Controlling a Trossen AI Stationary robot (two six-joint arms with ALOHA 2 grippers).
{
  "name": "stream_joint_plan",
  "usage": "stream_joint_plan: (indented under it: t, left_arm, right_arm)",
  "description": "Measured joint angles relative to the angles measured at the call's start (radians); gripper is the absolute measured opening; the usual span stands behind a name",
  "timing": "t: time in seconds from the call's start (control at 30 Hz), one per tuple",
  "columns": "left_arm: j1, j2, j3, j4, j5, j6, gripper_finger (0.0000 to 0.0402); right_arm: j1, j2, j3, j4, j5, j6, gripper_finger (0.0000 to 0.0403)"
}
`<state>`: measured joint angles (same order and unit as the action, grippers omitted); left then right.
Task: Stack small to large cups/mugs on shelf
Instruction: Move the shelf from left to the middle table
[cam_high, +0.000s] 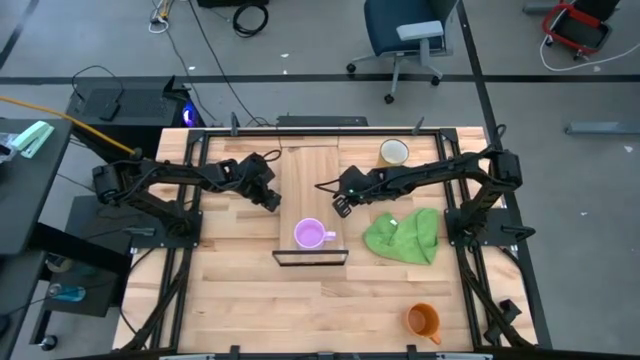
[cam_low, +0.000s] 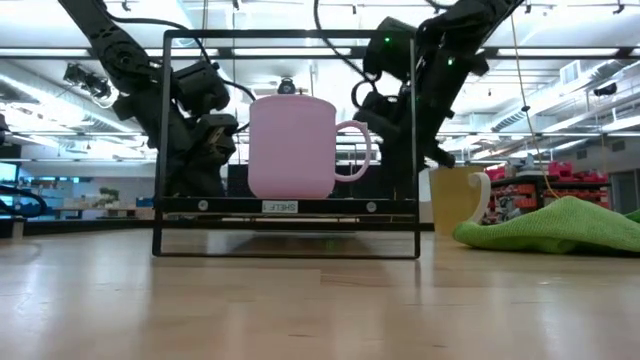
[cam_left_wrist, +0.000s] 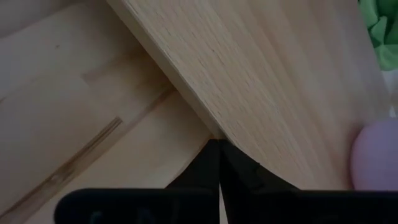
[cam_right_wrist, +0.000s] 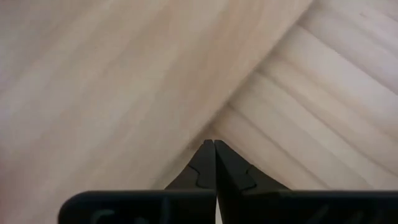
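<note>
A light-purple mug stands upright on the near end of the light-wood shelf, just behind its black frame; the low view shows this mug with its handle toward the table's right. The cream mug stands on the table at the far right, and the orange mug at the near right. My left gripper is shut, its tips at the shelf's left long edge. My right gripper is shut over the shelf's right long edge. My left gripper's shut fingertips come slanting down from the table's left at the shelf plank's left long edge, about halfway along it. Whether they touch the edge, I cannot tell.
A crumpled green cloth lies on the table right of the shelf, between the cream and orange mugs. The table's near half in front of the black frame is bare wood. Black rails run along the table's sides.
</note>
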<state>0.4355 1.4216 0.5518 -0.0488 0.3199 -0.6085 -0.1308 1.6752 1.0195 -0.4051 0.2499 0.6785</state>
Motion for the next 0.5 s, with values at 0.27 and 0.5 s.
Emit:
stream_joint_plan:
  t: [0.27, 0.5]
  left_arm:
    - [0.000, 0.065, 0.067, 0.000, 0.002, 0.013, 0.0009]
    - [-0.008, 0.180, 0.142, -0.008, 0.009, 0.040, 0.0019]
  right_arm:
    - [0.001, 0.009, -0.002, -0.017, 0.004, 0.000, 0.0000]
    - [0.003, 0.006, -0.002, -0.064, 0.039, -0.006, 0.0000]
